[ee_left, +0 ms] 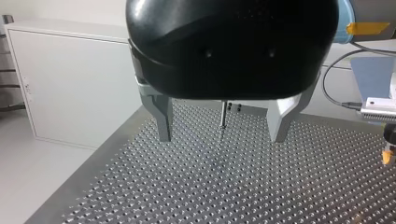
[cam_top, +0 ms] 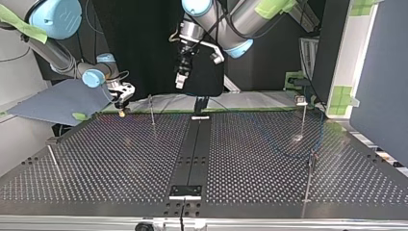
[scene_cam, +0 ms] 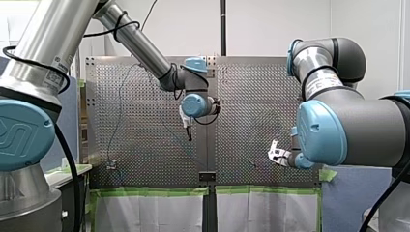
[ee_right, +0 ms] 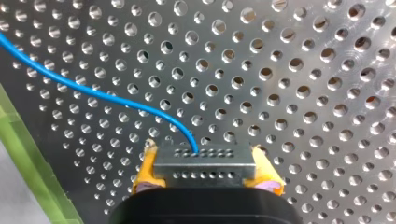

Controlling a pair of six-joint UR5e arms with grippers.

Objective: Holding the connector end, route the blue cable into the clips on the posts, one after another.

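The big metal table (cam_top: 120, 159) is full of little holes. My left arm (scene_cam: 140, 43) comes in from the front view's left and reaches out to the middle of the table. My right arm (scene_cam: 348, 125) comes in from the front view's right and stays on its own side.

My left gripper (ee_left: 220, 138) hangs above the table. Its two metal fingers (ee_left: 163, 121) are spread wide and nothing is in them. One thin post (ee_left: 223, 114) stands on the table further ahead, and it shows in the gap between the fingers.

My right gripper (ee_right: 203, 148) is low over the table, near the far edge at the top view's left. Its yellow pads (ee_right: 148, 163) squeeze a small grey connector (ee_right: 205, 169) from both sides, so the connector sits right between them.

The blue cable (ee_right: 93, 92) comes out of the top of the connector, at its middle. It bends away ahead of the gripper and runs off to one side over the holes. In the top view the cable is thin but can be seen over the holes.

More thin posts (cam_top: 151, 108) stand apart on the table.
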